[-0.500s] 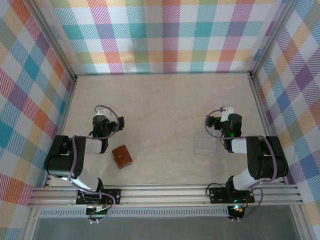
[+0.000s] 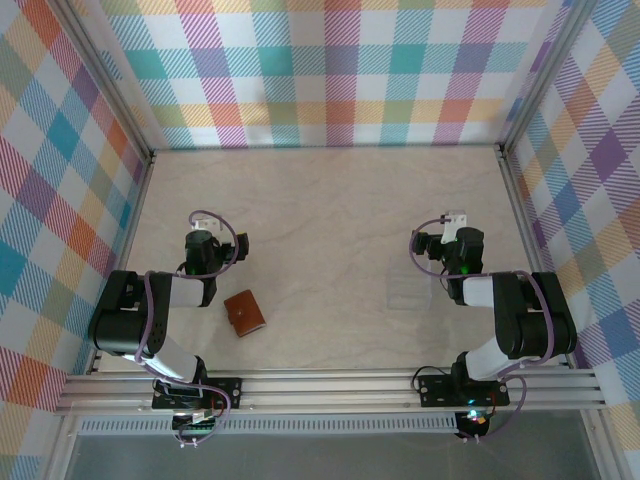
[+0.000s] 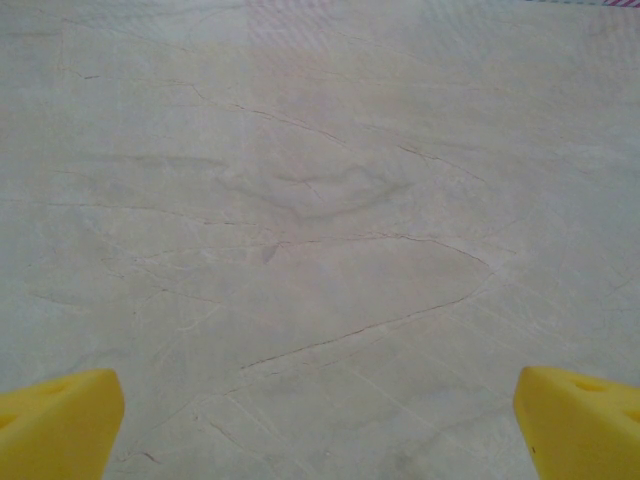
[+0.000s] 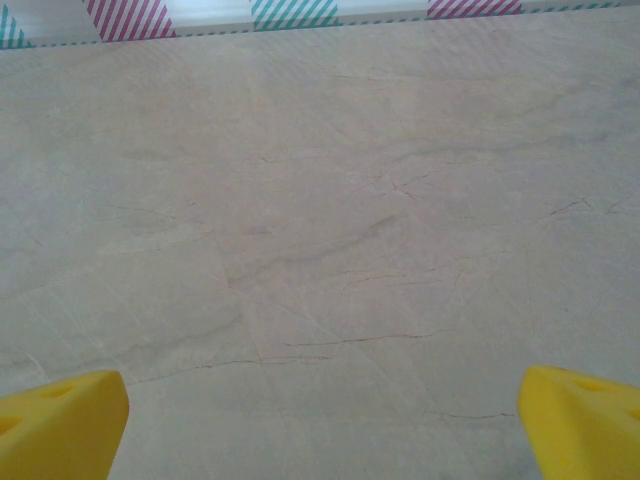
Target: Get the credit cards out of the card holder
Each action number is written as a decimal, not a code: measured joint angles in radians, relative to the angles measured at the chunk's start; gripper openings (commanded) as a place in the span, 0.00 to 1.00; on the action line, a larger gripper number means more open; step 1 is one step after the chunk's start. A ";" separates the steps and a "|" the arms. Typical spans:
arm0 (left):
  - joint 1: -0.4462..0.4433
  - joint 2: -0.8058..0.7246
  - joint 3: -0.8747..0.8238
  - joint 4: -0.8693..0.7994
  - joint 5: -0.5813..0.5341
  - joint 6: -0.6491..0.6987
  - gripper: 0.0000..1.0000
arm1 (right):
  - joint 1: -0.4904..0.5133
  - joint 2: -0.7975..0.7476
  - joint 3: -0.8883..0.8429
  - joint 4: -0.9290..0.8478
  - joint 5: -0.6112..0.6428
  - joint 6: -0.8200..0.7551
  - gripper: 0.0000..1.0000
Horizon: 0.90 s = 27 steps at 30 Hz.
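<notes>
The card holder is a small brown leather wallet, folded shut, lying flat on the table just right of my left arm's elbow. The credit cards are hidden. My left gripper rests behind and to the left of the card holder, apart from it. In the left wrist view this gripper is open, its yellow fingertips wide apart over bare table. My right gripper sits at the right side, far from the card holder. In the right wrist view it is open too, with nothing between its fingertips.
A faint see-through rectangular piece lies on the table just left of my right arm. Plaid walls close in the back and both sides. The marbled beige tabletop stretches between and behind the arms.
</notes>
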 measured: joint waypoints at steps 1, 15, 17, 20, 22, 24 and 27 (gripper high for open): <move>0.000 0.000 0.000 0.000 0.000 0.000 1.00 | 0.000 0.000 0.000 0.000 0.000 0.000 1.00; 0.000 0.000 0.000 0.000 0.000 0.000 1.00 | 0.000 0.000 0.000 0.000 -0.006 0.000 1.00; 0.000 0.000 0.000 0.000 0.000 0.000 1.00 | 0.000 0.000 0.000 0.000 -0.006 0.000 1.00; 0.000 0.000 0.000 0.000 0.000 0.000 1.00 | 0.000 0.000 0.000 -0.002 -0.007 0.000 1.00; -0.001 0.000 0.000 -0.001 -0.001 0.004 1.00 | 0.000 -0.005 0.010 -0.034 -0.006 0.000 1.00; -0.011 -0.011 0.002 -0.021 -0.006 0.011 1.00 | 0.000 -0.030 0.034 -0.111 -0.006 0.000 1.00; -0.039 -0.064 0.019 -0.108 -0.040 0.022 1.00 | 0.000 -0.086 0.099 -0.248 -0.006 0.004 1.00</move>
